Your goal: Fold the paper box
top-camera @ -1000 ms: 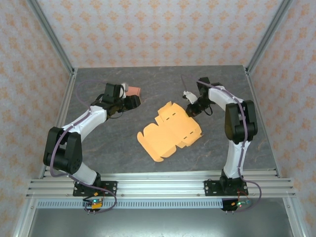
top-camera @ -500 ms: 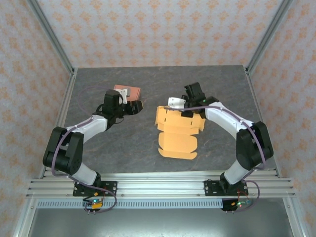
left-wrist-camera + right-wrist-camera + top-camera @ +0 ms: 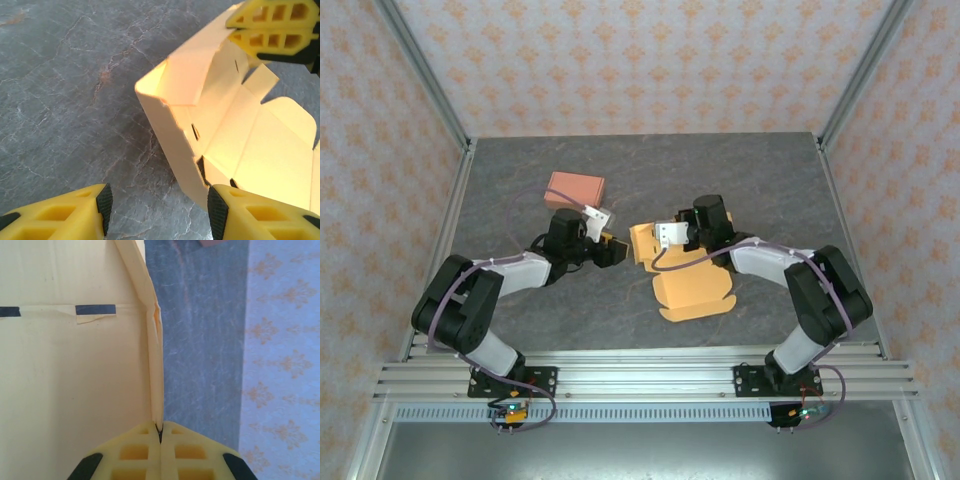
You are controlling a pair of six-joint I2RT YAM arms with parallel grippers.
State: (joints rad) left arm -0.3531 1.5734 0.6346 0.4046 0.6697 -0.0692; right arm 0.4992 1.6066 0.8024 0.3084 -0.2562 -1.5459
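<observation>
The paper box (image 3: pixel 692 285) is a yellow-orange die-cut sheet, partly folded, lying mid-table with its left wall raised. My right gripper (image 3: pixel 668 236) is shut on the top edge of the box's back wall, and the thin card is pinched between its fingertips (image 3: pixel 150 437). The flat inner panel (image 3: pixel 70 370) spreads to the left in the right wrist view. My left gripper (image 3: pixel 612 250) stands open just left of the box, low over the table. The raised wall's corner (image 3: pixel 175 145) sits close to the right finger (image 3: pixel 255 215), and the left finger (image 3: pixel 65 215) is over bare table.
A small reddish-brown box (image 3: pixel 575 188) lies at the back left on the grey marbled table (image 3: pixel 540 320). Metal frame posts and patterned walls enclose the table. The near rail (image 3: pixel 640 375) holds both arm bases.
The right gripper has turned the paper box mid-table, lifting a wall. The left gripper has come away from the reddish-brown box and moved right to the paper box.
</observation>
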